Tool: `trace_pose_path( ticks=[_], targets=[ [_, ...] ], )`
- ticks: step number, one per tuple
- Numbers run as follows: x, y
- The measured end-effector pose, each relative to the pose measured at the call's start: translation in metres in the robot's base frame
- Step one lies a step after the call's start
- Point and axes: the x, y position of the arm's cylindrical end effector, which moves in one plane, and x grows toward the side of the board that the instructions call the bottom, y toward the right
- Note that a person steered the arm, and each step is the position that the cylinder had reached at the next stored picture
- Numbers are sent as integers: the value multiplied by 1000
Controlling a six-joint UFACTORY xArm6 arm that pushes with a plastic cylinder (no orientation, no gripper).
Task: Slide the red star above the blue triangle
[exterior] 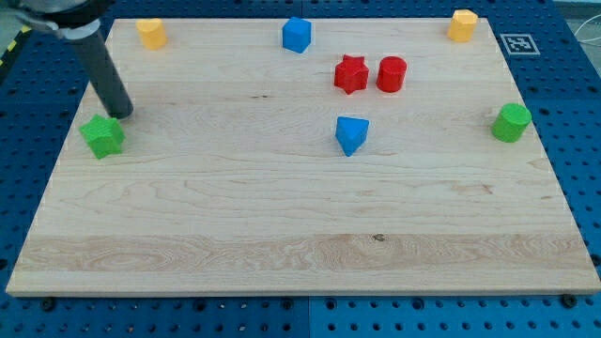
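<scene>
The red star (350, 74) lies on the wooden board (282, 216) in the upper middle, just left of a red cylinder (392, 73). The blue triangle (351, 134) sits right below the star, with a gap between them. My tip (121, 113) is at the board's left side, far left of both, just above and touching or nearly touching a green star (102, 136).
A blue block (297, 35) sits near the top edge, a yellow block (150, 33) at the top left, a yellow block (462, 25) at the top right, and a green cylinder (512, 123) at the right edge.
</scene>
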Motion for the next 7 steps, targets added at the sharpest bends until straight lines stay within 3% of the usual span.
trace_pose_path(
  ticks=[3, 7],
  targets=[
    [-72, 148],
    [-90, 307]
  ],
)
